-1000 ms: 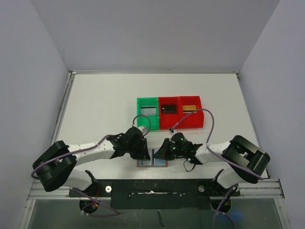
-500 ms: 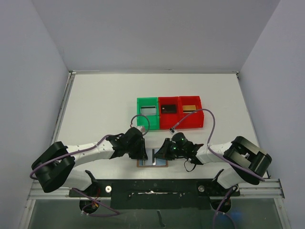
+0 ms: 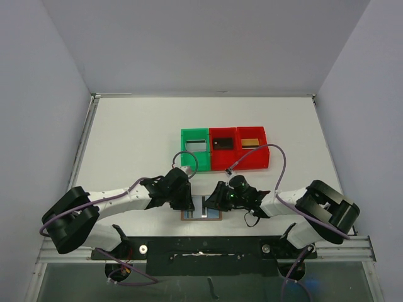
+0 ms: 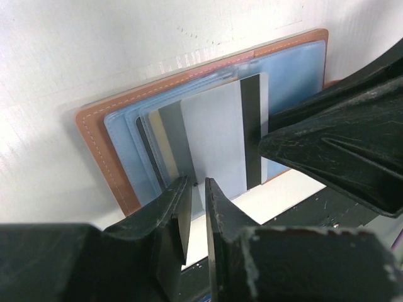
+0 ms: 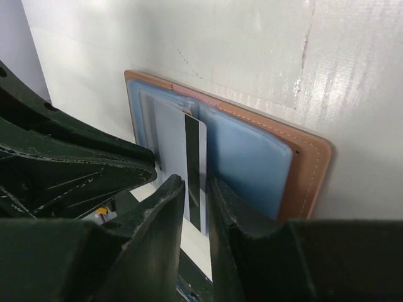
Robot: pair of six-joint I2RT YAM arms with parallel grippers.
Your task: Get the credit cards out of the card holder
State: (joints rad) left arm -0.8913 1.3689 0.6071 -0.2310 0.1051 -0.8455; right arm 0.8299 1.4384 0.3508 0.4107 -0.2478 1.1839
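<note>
Although a silver-grey card [image 3: 196, 146], black card [image 3: 221, 143] and gold card [image 3: 250, 143] lie in bins [image 3: 237, 165], a striped card [image 4: 214, 135] sits half out of the open card holder [image 4: 94, 135] on the tabletop [image 3: 138, 138]. The right pincer [image 5: 197, 189] is slightly parted over it. The left pincer [image 4: 196, 195] is narrow, its grip unclear.

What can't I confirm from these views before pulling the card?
Left wrist: whether the left gripper pinches the striped card; its fingers cover the card's near edge.
Right wrist: likewise for the right gripper.
Top external: both grippers hide most of the card holder.
All views: whether other cards sit in the pockets, behind the striped card.
</note>
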